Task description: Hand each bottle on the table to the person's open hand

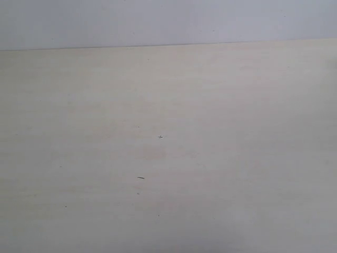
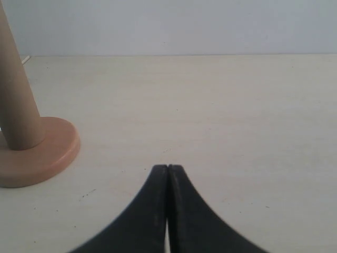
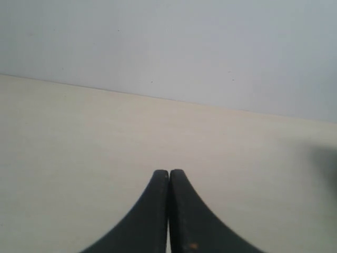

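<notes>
The table [image 1: 221,158] is a wide, pale beige wood-grain top filling the exterior view from its lower edge up to the table's far edge near the top. A few tiny dark specks [image 1: 140,177] lie near the centre of the frame. The left wrist view shows a tan stand [image 2: 37,158], a round base with an upright post, resting on it.

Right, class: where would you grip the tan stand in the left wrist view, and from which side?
Probably the post, above its round base, level from the side facing the left gripper, once that shut gripper opens. The post is slim; the base is wide and flat.
</notes>
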